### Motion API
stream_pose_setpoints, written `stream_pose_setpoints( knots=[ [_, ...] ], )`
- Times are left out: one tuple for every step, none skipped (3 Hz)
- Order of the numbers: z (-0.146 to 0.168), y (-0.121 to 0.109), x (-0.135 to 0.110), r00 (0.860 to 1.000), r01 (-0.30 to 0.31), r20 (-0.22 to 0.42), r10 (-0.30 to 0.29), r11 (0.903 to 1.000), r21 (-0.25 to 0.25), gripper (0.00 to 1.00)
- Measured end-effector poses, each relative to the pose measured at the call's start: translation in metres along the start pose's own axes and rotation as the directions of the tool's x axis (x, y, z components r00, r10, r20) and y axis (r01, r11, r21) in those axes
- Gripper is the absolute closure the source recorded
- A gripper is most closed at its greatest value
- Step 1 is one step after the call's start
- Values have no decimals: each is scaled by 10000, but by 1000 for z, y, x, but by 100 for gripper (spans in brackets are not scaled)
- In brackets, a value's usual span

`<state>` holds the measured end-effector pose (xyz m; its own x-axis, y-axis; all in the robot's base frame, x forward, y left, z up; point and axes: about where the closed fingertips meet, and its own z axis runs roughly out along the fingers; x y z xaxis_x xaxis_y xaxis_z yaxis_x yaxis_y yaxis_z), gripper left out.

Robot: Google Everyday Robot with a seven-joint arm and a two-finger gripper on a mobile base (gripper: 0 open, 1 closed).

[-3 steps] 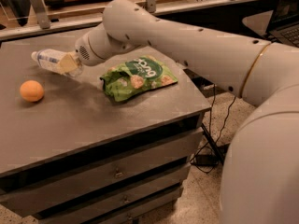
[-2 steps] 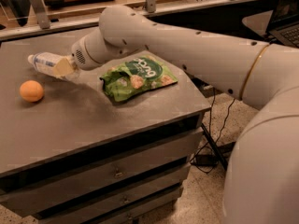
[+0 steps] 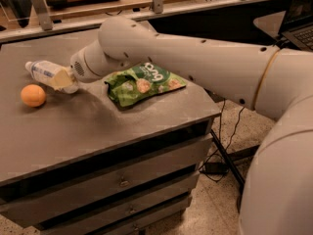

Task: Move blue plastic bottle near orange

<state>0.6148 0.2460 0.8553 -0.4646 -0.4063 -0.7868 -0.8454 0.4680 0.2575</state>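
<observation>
Lit warmly and rather dimly, from overhead by the look of it. Throws a soft shadow on the worktop [image 3: 98,126] beneath the end effector [image 3: 61,80], clamped on the blue plastic bottle [image 3: 41,70] at nine o'clock beside the orange [image 3: 33,95]. Glows palely along the arm [image 3: 195,58]. Falls darker toward one o'clock.

blue plastic bottle [image 3: 41,70]: on its side, clasped by gripper [image 3: 59,79] | orange [image 3: 33,95]: near it, apart
</observation>
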Motion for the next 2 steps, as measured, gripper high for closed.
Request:
stream_pose_setpoints(
  knots=[
    [2, -6, 6, 9994, -331, 29, 330, 9994, 138, 75],
    [5, -6, 7, 9992, -376, -95, 377, 9993, 83, 51]
  ],
)
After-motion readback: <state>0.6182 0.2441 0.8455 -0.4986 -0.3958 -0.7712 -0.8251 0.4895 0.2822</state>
